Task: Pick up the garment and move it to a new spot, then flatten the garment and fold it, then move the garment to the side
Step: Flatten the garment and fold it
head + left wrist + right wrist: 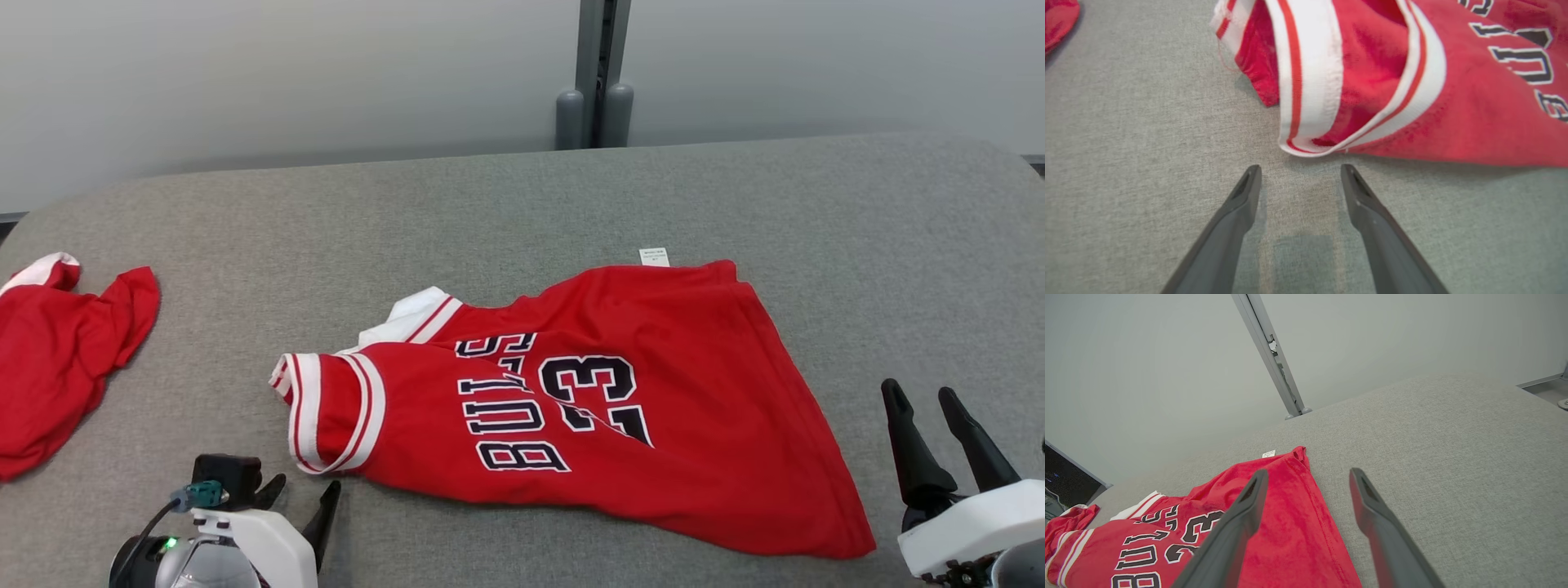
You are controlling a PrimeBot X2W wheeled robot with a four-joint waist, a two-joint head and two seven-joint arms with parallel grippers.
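Observation:
A red basketball jersey (620,408) with black lettering and the number 23 lies rumpled in the middle of the grey table, its white-striped armhole trim (1306,81) toward the left and its hem toward the right. My left gripper (304,494) stands open at the lower left, fingertips just short of the trim and touching nothing; the left wrist view shows its gap (1300,173) empty over bare table. My right gripper (918,396) is open at the lower right, apart from the jersey's hem (1306,506), which lies below and to its left.
A second red garment (57,351) with white trim lies crumpled at the table's left edge. The grey table (857,245) has bare room at the back and right. A grey post (594,82) stands behind the far edge against a pale wall.

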